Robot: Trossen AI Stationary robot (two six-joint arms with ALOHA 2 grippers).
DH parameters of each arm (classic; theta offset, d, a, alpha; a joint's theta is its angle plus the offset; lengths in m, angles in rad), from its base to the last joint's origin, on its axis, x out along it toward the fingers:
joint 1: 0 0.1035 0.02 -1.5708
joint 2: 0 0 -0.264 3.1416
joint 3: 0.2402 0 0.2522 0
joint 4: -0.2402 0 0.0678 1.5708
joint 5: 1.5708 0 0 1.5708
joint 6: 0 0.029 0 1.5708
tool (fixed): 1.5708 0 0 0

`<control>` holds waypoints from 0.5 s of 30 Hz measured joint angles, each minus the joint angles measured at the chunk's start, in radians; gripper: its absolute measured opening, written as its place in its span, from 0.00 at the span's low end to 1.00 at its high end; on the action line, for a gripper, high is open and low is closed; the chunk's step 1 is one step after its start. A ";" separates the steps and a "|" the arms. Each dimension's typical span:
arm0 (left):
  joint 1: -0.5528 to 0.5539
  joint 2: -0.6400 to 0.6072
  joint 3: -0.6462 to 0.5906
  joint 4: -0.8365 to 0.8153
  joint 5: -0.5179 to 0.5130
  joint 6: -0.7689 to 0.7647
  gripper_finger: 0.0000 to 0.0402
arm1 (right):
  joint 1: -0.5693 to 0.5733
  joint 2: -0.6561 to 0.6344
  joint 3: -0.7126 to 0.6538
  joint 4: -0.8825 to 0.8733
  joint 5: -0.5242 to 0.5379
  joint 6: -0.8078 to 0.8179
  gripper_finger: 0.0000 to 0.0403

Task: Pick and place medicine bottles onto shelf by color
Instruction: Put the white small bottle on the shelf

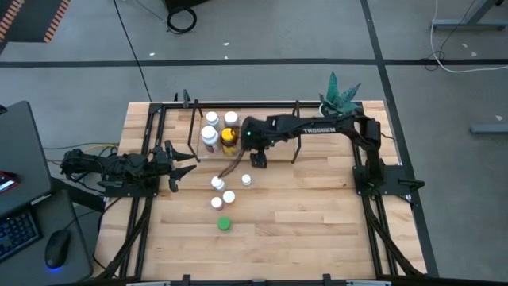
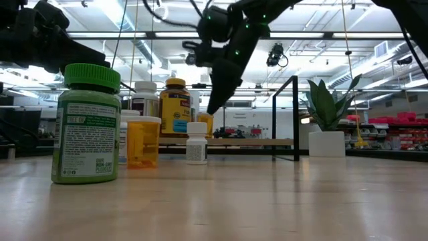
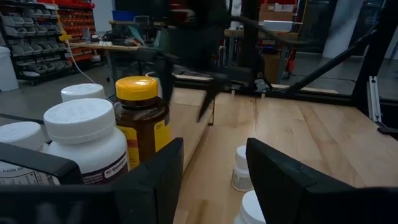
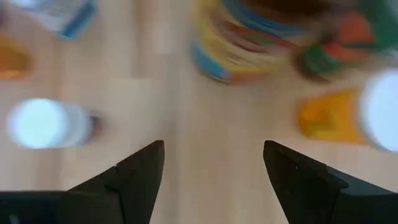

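The shelf [image 1: 295, 131], black rods over a light wood base, stands at the table's far middle. On its left part stand white bottles [image 1: 209, 137] and an amber bottle with a yellow cap [image 1: 228, 140] [image 3: 140, 118]. Several small white bottles [image 1: 217, 183] and a green bottle [image 1: 225, 224] [image 2: 85, 124] stand on the table in front of it. An orange bottle [image 2: 143, 142] [image 4: 326, 115] stands among them. My right gripper [image 1: 258, 161] [image 4: 214, 149] hangs open, pointing down, above the table in front of the shelf. My left gripper [image 1: 184, 165] [image 3: 214, 146] is open at the table's left, level, facing the bottles.
A potted green plant [image 1: 340, 94] [image 2: 326, 127] sits at the table's far right corner. Black frame rails [image 1: 147, 199] run along the table's left and right sides. Bare wood [image 1: 317, 222] lies on the near right of the table.
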 joint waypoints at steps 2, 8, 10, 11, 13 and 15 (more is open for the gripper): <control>0.000 0.000 0.000 0.001 0.000 0.000 0.46 | 0.034 -0.001 0.000 0.015 -0.006 -0.003 0.70; 0.000 0.000 0.000 0.000 0.000 0.000 0.46 | 0.143 -0.001 0.000 0.046 0.026 -0.004 0.70; 0.000 0.000 0.000 0.000 0.000 0.000 0.45 | 0.174 -0.001 0.000 0.054 0.045 -0.007 0.70; 0.000 0.000 0.000 0.000 0.000 0.000 0.45 | 0.188 -0.001 0.000 0.062 0.051 -0.007 0.70; 0.000 0.000 0.000 0.000 0.000 0.000 0.45 | 0.211 -0.001 0.000 0.083 0.057 -0.007 0.70; 0.000 0.000 0.000 0.000 0.000 -0.001 0.44 | 0.229 -0.001 0.011 0.079 0.058 -0.001 0.70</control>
